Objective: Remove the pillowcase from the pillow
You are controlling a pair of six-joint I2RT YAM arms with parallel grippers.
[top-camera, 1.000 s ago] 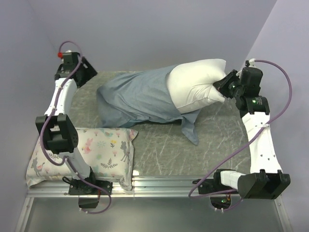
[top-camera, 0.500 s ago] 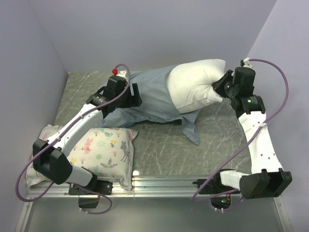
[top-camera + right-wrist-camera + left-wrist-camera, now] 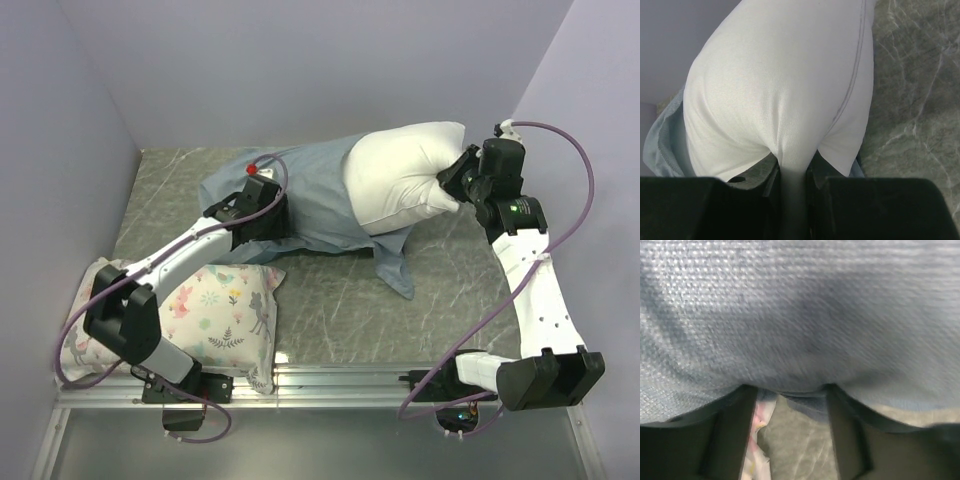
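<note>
pillow (image 3: 780, 95) — inside right end effector (image 3: 792, 172)

The right fingers (image 3: 451, 187) pinch one end of the white pillow (image 3: 400, 175), its other end inside the blue pillowcase (image 3: 310, 200). The left fingers (image 3: 277, 218) sit over that cloth, a printed pillow (image 3: 225, 305) just in front of them on the desk (image 3: 450, 290).

table (image 3: 330, 310): grey marbled top | walls (image 3: 300, 70): plain lilac, behind and both sides of table | rail (image 3: 340, 379): aluminium, table's near edge

Soft even light; left-wrist view perhaps blurred
</note>
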